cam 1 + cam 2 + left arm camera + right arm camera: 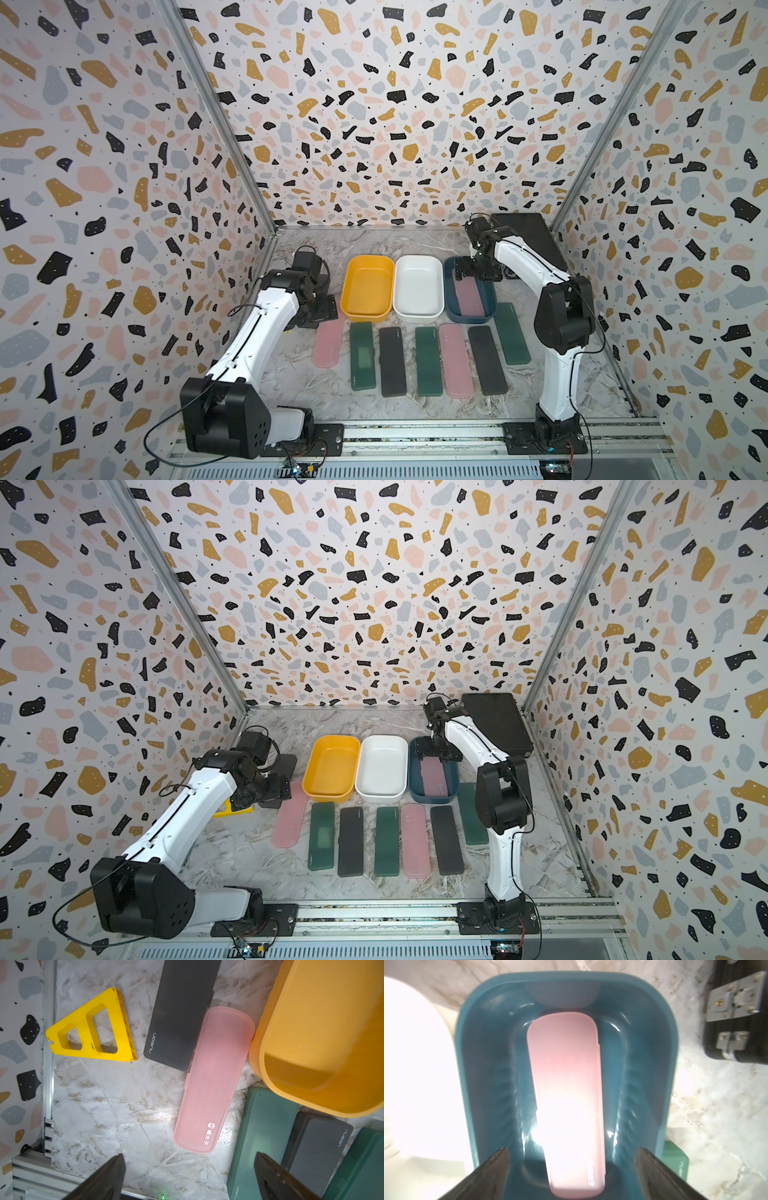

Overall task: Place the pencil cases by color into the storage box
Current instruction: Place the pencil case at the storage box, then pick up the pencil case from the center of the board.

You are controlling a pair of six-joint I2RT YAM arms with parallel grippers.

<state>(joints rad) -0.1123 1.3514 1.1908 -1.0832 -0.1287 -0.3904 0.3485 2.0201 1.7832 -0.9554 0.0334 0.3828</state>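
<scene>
**A:** How far along is the sorting?

**B:** Barely begun, I'd say. One pink case (566, 1084) lies flat in the blue box (467, 319), the right one of three boxes standing side by side mid-counter. The yellow box (365, 316) and white box (417, 316) look empty.

**A:** And what's left?

**B:** Eight cases are still out on the counter (291, 386). Seven lie in a row between the boxes and the near edge: pink (329, 345), green (362, 355), black (392, 361), green (429, 360), pink (456, 360), black (487, 359), green (512, 332). The eighth, a black case (180, 1012), lies nearer the left edge and touches the leftmost pink one.

**A:** And the claws?

**B:** The right claw (573, 1150) hangs over the blue box with its jaws apart and nothing in them. The pink case lies free below it. The left claw (190, 1154) is spread too and holds nothing, above the row's left end.

**A:** Any writing?

**B:** The left wrist view shows "nusign" in white on both black cases there and on a green one. The pink one there has a small face logo and "猫太子". The print on the boxed pink case is visible but blurred.
</scene>
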